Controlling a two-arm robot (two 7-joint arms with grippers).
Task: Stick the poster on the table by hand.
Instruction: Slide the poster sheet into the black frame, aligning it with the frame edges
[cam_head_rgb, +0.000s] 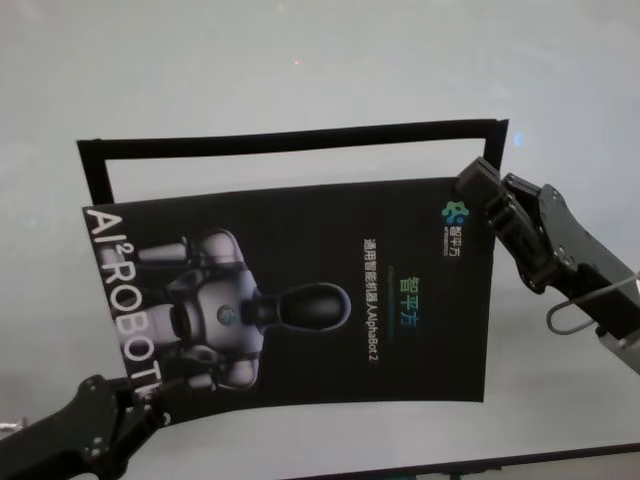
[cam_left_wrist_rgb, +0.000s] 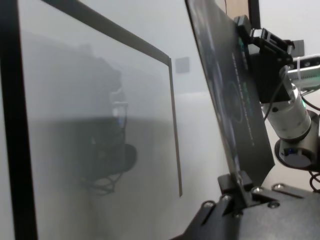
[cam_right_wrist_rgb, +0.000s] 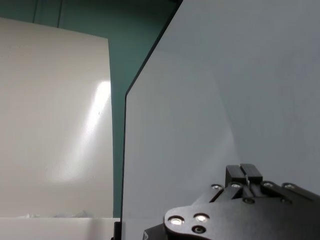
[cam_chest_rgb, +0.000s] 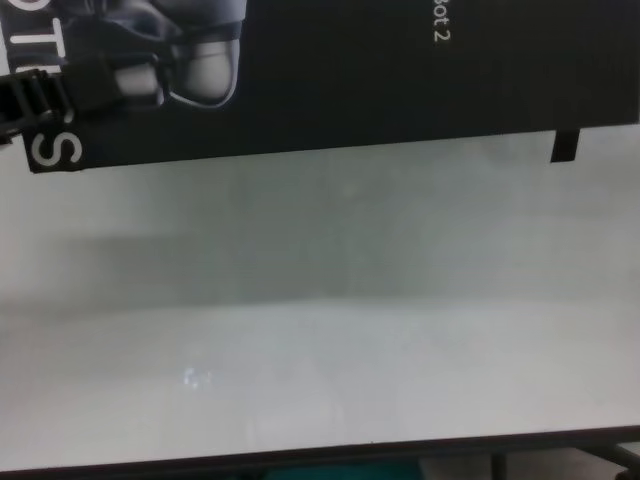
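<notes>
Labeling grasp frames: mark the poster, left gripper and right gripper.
poster (cam_head_rgb: 330, 300), head view, printed face near the middle.
left gripper (cam_left_wrist_rgb: 239, 182), left wrist view, fingertips clamping the poster's edge.
right gripper (cam_head_rgb: 482, 190), head view, fingertips on the poster's corner.

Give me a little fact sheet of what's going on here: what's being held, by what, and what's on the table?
Held item: poster, black, printed with a white-grey robot, lifted off the table
Left pincer: shut on the poster's near left corner
Right pincer: shut on the poster's far right corner
On table: black tape frame marking a rectangle, showing past the poster's far edge
Poster state: in the air, not yet stuck down
</notes>
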